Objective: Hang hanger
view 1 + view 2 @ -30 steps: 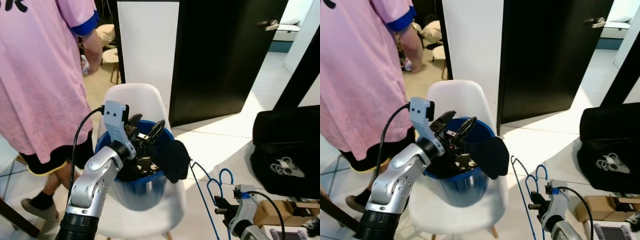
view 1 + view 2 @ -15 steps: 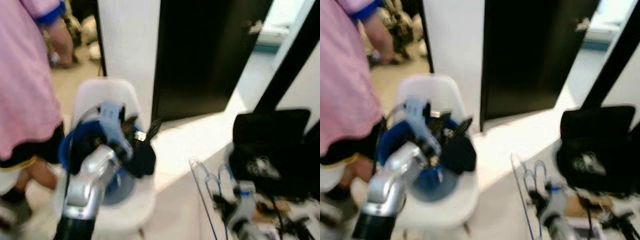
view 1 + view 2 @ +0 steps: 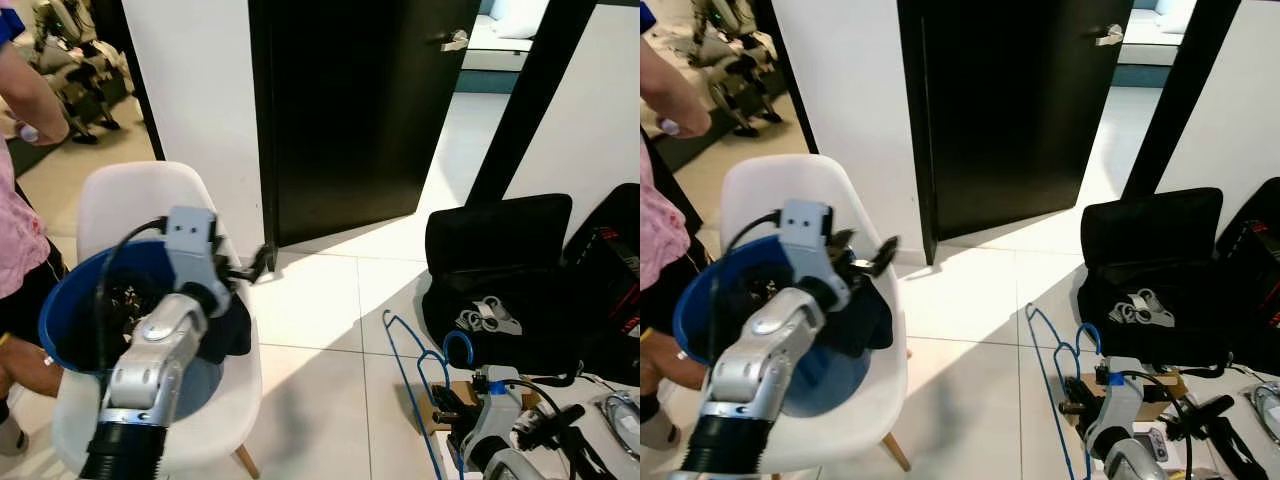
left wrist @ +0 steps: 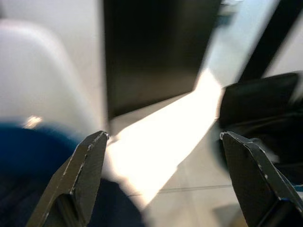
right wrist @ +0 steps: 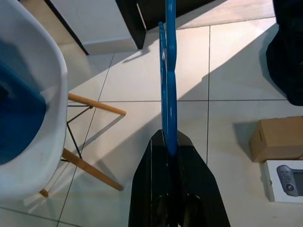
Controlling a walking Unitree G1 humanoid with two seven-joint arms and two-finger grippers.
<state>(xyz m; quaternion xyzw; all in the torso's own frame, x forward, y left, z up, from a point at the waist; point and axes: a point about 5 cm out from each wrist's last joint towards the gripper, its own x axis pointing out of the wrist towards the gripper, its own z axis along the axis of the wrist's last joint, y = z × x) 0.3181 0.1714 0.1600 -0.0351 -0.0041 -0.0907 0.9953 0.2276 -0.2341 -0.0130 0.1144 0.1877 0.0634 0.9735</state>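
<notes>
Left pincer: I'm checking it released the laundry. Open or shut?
Open. The left pincer has its fingers spread wide with only floor between them.

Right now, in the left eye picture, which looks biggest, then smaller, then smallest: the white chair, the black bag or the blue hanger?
1. White chair, though it is nearer the camera.
2. Black bag.
3. Blue hanger, thin wire in the right gripper.

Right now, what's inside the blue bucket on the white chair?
The blue bucket holds dark clothing that spills over its near rim, plus small dark items too jumbled to identify. The left gripper, open, and its arm cover part of the inside; the bottom is hidden.
</notes>
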